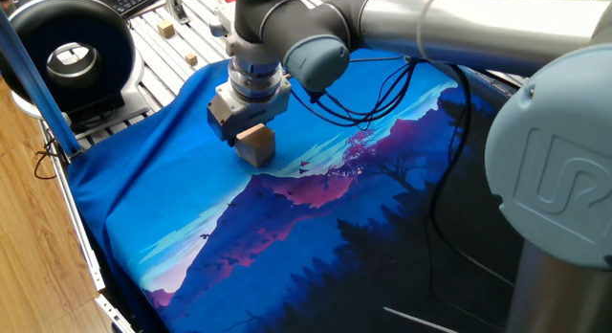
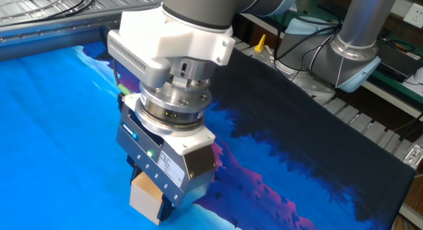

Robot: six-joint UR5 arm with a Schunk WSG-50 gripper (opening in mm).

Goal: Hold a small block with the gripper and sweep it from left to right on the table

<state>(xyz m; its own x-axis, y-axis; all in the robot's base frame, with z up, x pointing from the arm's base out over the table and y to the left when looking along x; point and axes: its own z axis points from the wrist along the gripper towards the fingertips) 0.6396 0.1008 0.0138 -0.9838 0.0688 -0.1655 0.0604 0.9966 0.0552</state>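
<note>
The small block (image 1: 255, 144) is a light tan wooden cube. It sits low on the table (image 1: 172, 189), a blue cloth printed with purple mountains. My gripper (image 1: 251, 142) points down and is shut on the block, its dark boxy head right above it. In the other fixed view the block (image 2: 146, 197) shows under the gripper (image 2: 151, 198) near the bottom edge, on the blue part of the table (image 2: 53, 111). The fingers are mostly hidden by the head and the block.
A black round device (image 1: 69, 55) stands at the back left on the slatted aluminium surface (image 1: 186, 32), with tiny wooden cubes (image 1: 166, 28) nearby. Black cables (image 1: 382, 94) hang from the arm over the cloth. A second arm's base (image 2: 353, 45) stands behind the table.
</note>
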